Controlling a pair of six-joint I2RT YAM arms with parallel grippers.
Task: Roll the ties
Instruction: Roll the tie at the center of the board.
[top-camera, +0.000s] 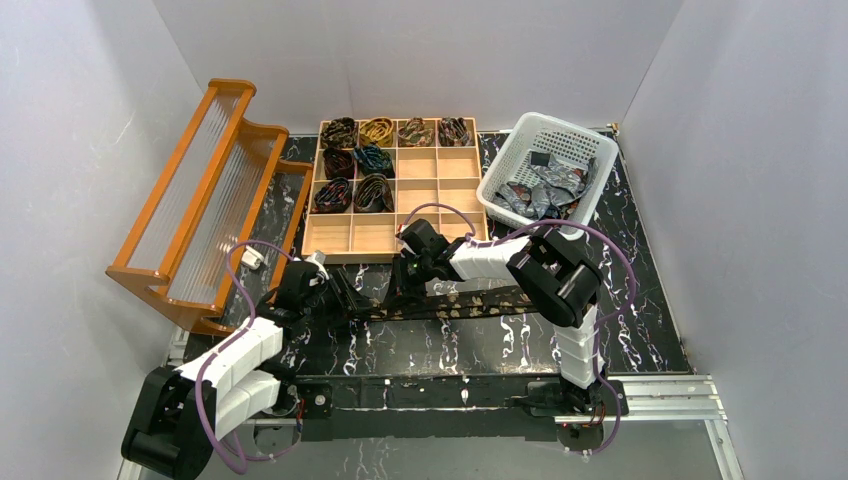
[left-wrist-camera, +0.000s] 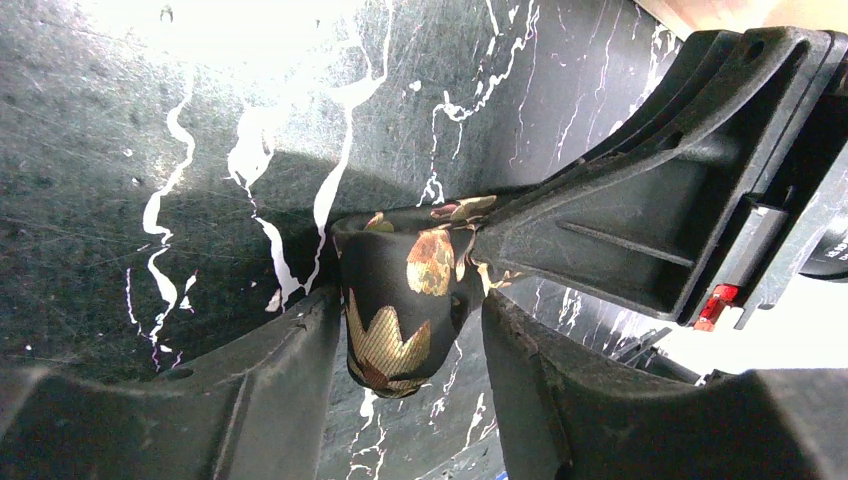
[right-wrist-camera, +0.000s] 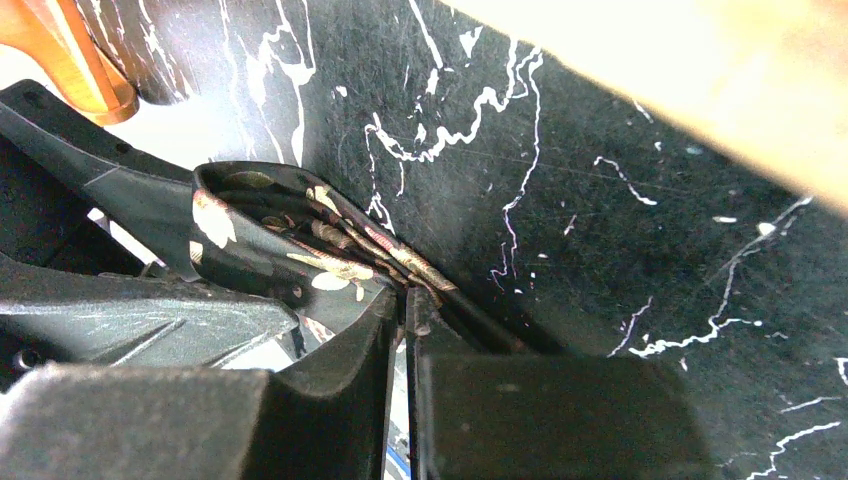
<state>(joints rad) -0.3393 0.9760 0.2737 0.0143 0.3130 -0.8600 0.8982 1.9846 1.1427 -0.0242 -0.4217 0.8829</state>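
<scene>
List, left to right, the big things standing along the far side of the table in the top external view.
Orange wooden rack → wooden compartment tray → white plastic basket.

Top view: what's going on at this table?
Two arms are rolling a dark gold-patterned tie laid across the table. The left hand has its started coil between its fingers; the right hand is pinched shut on the strip beside it. Eight rolled ties sit in the wooden tray, loose ones in the white basket.
</scene>
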